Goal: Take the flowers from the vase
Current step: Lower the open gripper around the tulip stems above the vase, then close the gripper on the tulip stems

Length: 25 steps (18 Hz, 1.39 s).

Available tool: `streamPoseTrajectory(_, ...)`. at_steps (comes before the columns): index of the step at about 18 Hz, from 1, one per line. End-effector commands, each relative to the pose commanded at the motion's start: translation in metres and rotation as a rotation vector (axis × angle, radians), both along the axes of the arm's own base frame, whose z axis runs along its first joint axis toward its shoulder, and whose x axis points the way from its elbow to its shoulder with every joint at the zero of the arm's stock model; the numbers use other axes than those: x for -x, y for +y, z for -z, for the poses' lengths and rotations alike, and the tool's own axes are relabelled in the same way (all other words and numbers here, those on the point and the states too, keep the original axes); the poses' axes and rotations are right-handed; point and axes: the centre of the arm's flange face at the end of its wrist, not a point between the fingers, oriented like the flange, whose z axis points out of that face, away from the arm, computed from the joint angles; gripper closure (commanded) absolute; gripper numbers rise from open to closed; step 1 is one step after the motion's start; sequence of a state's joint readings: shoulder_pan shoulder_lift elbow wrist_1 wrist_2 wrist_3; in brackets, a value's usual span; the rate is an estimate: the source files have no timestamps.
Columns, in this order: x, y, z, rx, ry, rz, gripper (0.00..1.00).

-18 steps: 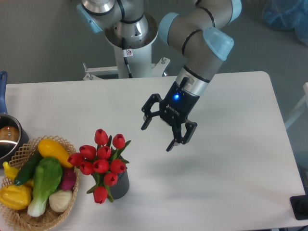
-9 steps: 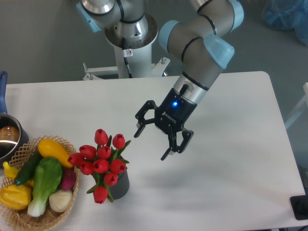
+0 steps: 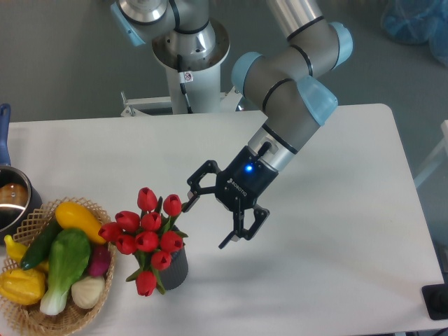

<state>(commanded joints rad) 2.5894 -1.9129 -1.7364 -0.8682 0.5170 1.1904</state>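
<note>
Travelling steadily down and toward the lower left of the frame across the three views, the black two-finger claw (image 3: pixel 207 218) on the grey and pale-blue arm, and now closing in on the bunch of glossy red tulip buds with green stems and leaves (image 3: pixel 148 234), well apart from it a second ago and now just to its right. Judging from that drift, approaching for a grasp and not yet making one; the pick still wholly ahead. Gaping wide, the claw, with fingers spread and nothing between them; the upper finger (image 3: pixel 194 188) reaching close beside the topmost right bud, contact not clearly showing, the lower finger (image 3: pixel 235 236) hanging over bare white counter (image 3: pixel 329 231). Sitting unmoved in the lower left of the frame, the flowers, stems still standing in the short dark grey ribbed vase (image 3: pixel 177 269), just right of the woven wicker basket of yellow, green and purple vegetables (image 3: pixel 49 269).
</note>
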Motion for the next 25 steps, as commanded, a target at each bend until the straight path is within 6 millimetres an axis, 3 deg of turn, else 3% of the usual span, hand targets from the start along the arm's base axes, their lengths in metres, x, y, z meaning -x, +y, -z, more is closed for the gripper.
streamPoseTrajectory(11, -0.013, -0.002, 0.007, -0.026, -0.057, 0.010, 0.00)
streamPoseTrajectory(23, -0.035, 0.023, 0.023, -0.047, -0.108, 0.073, 0.00)
streamPoseTrajectory(25, -0.036, 0.026, 0.025, -0.058, -0.119, 0.079, 0.12)
